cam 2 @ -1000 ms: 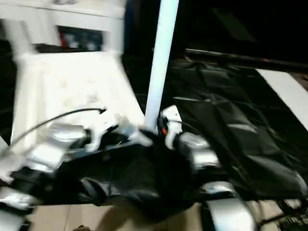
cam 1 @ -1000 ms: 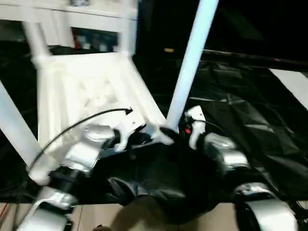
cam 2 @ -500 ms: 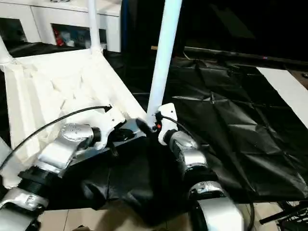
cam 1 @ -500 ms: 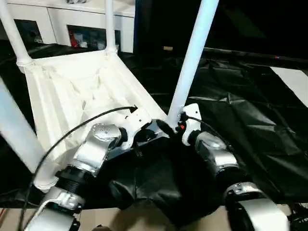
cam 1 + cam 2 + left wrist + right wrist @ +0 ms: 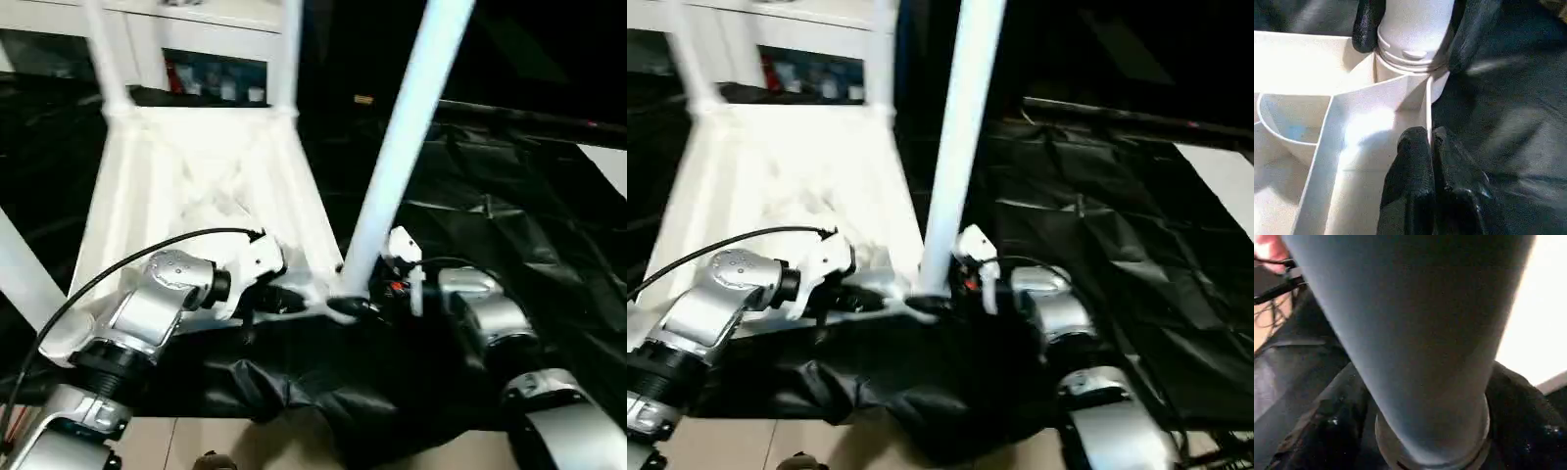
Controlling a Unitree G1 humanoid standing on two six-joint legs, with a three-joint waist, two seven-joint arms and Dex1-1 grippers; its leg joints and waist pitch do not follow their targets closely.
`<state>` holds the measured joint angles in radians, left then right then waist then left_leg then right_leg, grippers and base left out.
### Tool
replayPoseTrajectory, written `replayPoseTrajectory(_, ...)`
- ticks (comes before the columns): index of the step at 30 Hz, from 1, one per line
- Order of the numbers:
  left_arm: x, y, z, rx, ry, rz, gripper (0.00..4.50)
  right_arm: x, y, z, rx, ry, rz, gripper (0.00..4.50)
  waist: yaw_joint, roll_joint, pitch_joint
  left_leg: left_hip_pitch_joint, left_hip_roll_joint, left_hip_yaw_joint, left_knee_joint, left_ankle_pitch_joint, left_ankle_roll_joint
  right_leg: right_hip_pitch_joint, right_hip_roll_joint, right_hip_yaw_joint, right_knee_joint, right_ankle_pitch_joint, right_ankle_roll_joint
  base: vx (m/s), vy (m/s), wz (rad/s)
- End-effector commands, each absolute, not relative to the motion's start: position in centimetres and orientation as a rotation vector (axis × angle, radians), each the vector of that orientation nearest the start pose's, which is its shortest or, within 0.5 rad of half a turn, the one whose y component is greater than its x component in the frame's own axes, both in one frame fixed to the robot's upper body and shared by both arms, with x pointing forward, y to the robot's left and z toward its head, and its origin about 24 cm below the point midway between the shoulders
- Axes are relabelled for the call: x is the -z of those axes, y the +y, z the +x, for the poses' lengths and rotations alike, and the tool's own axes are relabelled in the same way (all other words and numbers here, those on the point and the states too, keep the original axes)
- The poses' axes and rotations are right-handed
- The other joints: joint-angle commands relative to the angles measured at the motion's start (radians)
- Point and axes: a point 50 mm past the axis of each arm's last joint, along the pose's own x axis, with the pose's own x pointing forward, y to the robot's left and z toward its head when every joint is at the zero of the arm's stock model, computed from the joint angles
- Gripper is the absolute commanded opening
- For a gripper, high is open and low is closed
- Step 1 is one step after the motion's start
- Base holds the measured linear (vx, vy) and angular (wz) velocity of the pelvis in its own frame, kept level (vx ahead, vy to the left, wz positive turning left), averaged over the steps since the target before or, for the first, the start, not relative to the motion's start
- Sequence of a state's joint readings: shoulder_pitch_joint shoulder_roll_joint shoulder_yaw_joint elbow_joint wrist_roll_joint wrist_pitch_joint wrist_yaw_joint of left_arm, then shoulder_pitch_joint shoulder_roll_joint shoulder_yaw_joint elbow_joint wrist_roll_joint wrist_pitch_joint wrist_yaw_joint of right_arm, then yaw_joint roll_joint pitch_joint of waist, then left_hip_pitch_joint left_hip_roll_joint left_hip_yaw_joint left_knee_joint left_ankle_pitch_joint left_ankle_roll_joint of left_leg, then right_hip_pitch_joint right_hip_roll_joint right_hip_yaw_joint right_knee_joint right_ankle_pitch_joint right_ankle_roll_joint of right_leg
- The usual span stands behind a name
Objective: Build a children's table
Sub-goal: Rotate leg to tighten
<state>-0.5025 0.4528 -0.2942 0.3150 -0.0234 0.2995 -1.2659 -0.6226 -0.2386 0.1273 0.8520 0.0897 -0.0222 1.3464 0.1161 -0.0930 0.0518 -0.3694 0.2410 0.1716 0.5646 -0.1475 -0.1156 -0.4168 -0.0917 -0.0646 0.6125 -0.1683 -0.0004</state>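
Observation:
The children's table lies upside down on a black sheet, its ribbed white top (image 5: 196, 166) facing up and its legs standing in the corner sockets. At the near right corner a long white leg (image 5: 402, 147) rises out of the top of the picture. My right gripper (image 5: 358, 305) clasps that leg's base, a black finger (image 5: 1364, 24) on each side of the collar (image 5: 1430, 445). Just left of that socket my left gripper (image 5: 1429, 147) is shut on a thin upright rib (image 5: 1427, 107) of the top.
Two more legs (image 5: 103, 49) (image 5: 289, 49) stand at the far corners and another (image 5: 20, 264) at the near left. A white cabinet (image 5: 196, 20) stands behind. The crumpled black sheet (image 5: 509, 215) covers the floor to the right, with a white strip (image 5: 607, 162) at its edge.
The head view has shifted and tilted. Both grippers stay at the near right corner: the left still pinches the rib, the right still holds the leg's base, its wrist now more to the leg's right.

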Motion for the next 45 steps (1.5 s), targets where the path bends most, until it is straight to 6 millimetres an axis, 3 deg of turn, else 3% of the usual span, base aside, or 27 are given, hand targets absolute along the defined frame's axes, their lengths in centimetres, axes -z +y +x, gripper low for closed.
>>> replayPoseTrajectory(1,-7.6,12.6,29.8,1.441,0.422,0.397,0.00,-3.0,-11.6,30.6,-1.504,0.390,-0.058,3.12,-0.003,0.021,-0.062,0.018,-0.005,0.016,-0.065,-0.328,0.003,0.046,-0.032,0.032,-0.068,-0.247,-0.209,0.000,0.000,0.00)
replayPoseTrajectory(6,-7.6,12.7,29.8,1.444,0.424,0.396,0.00,-3.0,-11.1,30.3,-1.522,0.390,-0.015,2.74,-0.003,0.020,-0.063,0.015,-0.006,0.014,-0.065,-0.323,-0.006,0.047,-0.033,0.031,-0.068,-0.264,-0.200,0.000,0.000,0.00)
replayPoseTrajectory(11,-7.5,12.5,30.1,1.399,0.413,0.388,0.00,-2.7,-10.8,30.0,-1.514,0.393,0.017,2.64,-0.001,0.020,-0.066,0.016,-0.007,0.015,-0.063,-0.296,-0.004,0.048,-0.031,0.031,-0.063,-0.217,-0.208,0.000,0.000,0.00)
replayPoseTrajectory(16,-7.8,11.4,31.4,1.246,0.379,0.376,0.00,-2.1,-10.1,31.6,-1.203,0.350,0.036,2.62,-0.004,0.016,-0.062,0.016,-0.009,0.012,-0.066,-0.337,-0.018,0.046,-0.036,0.030,-0.072,-0.297,-0.191,0.000,0.000,0.00)
replayPoseTrajectory(17,-7.8,11.2,31.6,1.223,0.373,0.380,0.00,-1.9,-10.0,32.0,-1.131,0.352,0.042,2.62,-0.011,0.018,-0.059,0.018,-0.010,0.009,-0.068,-0.371,-0.036,0.040,-0.038,0.029,-0.080,-0.380,-0.164,0.000,0.000,0.00)
replayPoseTrajectory(19,-7.9,10.4,31.9,1.183,0.366,0.381,0.00,-1.4,-9.5,32.7,-0.970,0.362,0.075,2.61,-0.019,0.013,-0.059,0.014,-0.013,0.006,-0.069,-0.379,-0.039,0.044,-0.038,0.026,-0.085,-0.431,-0.139,0.000,0.000,0.00)
replayPoseTrajectory(20,-7.9,9.8,32.0,1.166,0.361,0.378,0.00,-1.1,-9.2,32.9,-0.898,0.370,0.095,2.61,-0.027,0.017,-0.057,0.015,-0.012,0.005,-0.070,-0.385,-0.044,0.038,-0.039,0.028,-0.088,-0.448,-0.134,0.000,0.000,0.00)
replayPoseTrajectory(24,-7.7,8.0,31.8,1.147,0.354,0.361,0.00,-0.8,-7.8,33.3,-0.750,0.382,0.144,2.61,-0.038,0.017,-0.061,0.010,-0.014,0.002,-0.068,-0.382,-0.040,0.041,-0.038,0.023,-0.091,-0.455,-0.115,0.000,0.000,0.00)
replayPoseTrajectory(27,-7.7,6.6,31.5,1.146,0.347,0.349,0.00,-1.3,-5.5,33.1,-0.789,0.323,0.142,2.61,-0.046,0.020,-0.062,0.016,-0.015,0.005,-0.066,-0.394,-0.035,0.033,-0.034,0.025,-0.090,-0.413,-0.132,0.000,0.000,0.00)
replayPoseTrajectory(28,-7.7,6.5,31.5,1.152,0.346,0.348,0.00,-1.5,-5.1,33.0,-0.811,0.307,0.138,3.31,-0.047,0.020,-0.062,0.014,-0.013,0.005,-0.066,-0.396,-0.029,0.035,-0.034,0.024,-0.089,-0.399,-0.137,0.000,0.000,0.00)
replayPoseTrajectory(31,-7.7,6.6,31.5,1.149,0.347,0.354,0.00,-1.9,-4.7,33.0,-0.832,0.292,0.160,3.37,-0.047,0.020,-0.064,0.010,-0.013,0.007,-0.067,-0.364,-0.019,0.039,-0.030,0.027,-0.081,-0.323,-0.158,0.000,0.000,0.00)
replayPoseTrajectory(34,-7.7,7.4,31.6,1.149,0.354,0.365,0.00,-2.2,-5.2,33.2,-0.860,0.280,0.121,3.79,-0.047,0.021,-0.065,0.009,-0.013,0.009,-0.066,-0.342,-0.014,0.043,-0.029,0.028,-0.076,-0.277,-0.173,0.000,0.000,0.00)
replayPoseTrajectory(37,-7.7,8.1,31.5,1.181,0.359,0.375,0.00,-2.3,-6.0,33.1,-0.933,0.273,0.099,3.79,-0.047,0.020,-0.066,0.010,-0.013,0.010,-0.065,-0.335,-0.007,0.045,-0.030,0.028,-0.075,-0.267,-0.178,0.000,0.000,0.00)
replayPoseTrajectory(41,-7.7,9.5,31.1,1.250,0.378,0.398,0.00,-2.3,-7.7,32.1,-1.158,0.287,0.028,3.79,-0.044,0.021,-0.065,0.008,-0.011,0.011,-0.063,-0.324,0.012,0.049,-0.028,0.028,-0.073,-0.238,-0.190,0.000,0.000,0.00)
replayPoseTrajectory(45,-7.5,10.6,30.9,1.286,0.406,0.406,0.00,-2.2,-9.3,31.2,-1.313,0.331,0.000,3.79,-0.027,0.023,-0.064,0.015,-0.008,0.014,-0.063,-0.311,0.018,0.047,-0.029,0.030,-0.069,-0.208,-0.211,0.000,0.000,0.00)
